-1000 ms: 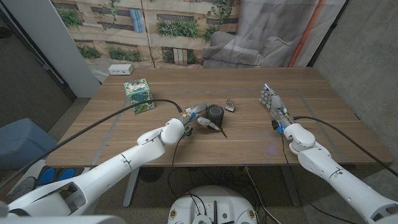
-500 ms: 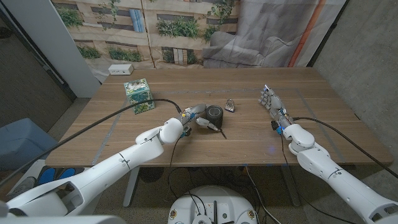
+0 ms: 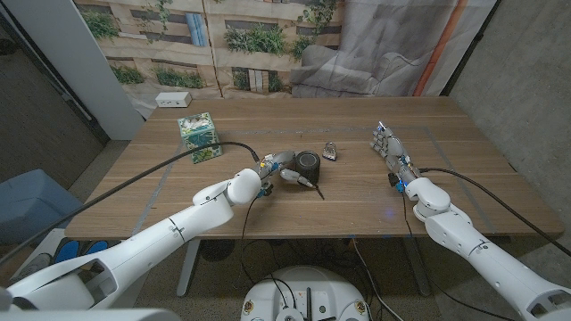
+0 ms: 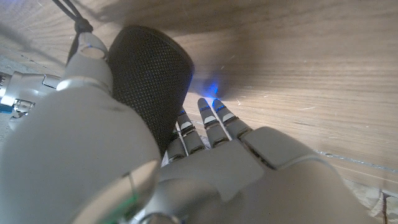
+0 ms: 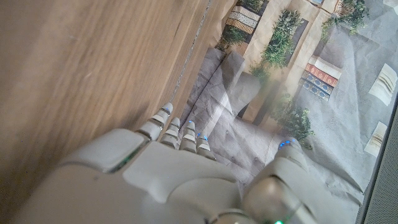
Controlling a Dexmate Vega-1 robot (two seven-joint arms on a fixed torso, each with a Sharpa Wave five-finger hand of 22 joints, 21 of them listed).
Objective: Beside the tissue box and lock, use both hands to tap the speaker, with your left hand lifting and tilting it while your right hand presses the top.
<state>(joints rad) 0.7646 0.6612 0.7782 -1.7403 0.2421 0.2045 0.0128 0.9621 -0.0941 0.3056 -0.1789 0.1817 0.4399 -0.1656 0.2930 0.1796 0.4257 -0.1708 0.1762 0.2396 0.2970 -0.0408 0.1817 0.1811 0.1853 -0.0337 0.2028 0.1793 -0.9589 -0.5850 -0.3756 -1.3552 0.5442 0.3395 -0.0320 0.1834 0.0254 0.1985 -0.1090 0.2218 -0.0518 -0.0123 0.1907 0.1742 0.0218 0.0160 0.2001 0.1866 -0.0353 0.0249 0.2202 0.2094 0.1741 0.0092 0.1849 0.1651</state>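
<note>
The left hand (image 3: 278,166) opens its fingers beside the speaker (image 3: 309,162); the right hand (image 3: 389,145) waits well apart, fingers straight, empty. Once the speaker is held, tilting could slip the speaker free.

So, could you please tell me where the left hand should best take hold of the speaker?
Probably its round mesh side wall, from the robot's left. The speaker is a short upright cylinder, and the left hand already sits there, leaving the top free for the right hand.
</note>
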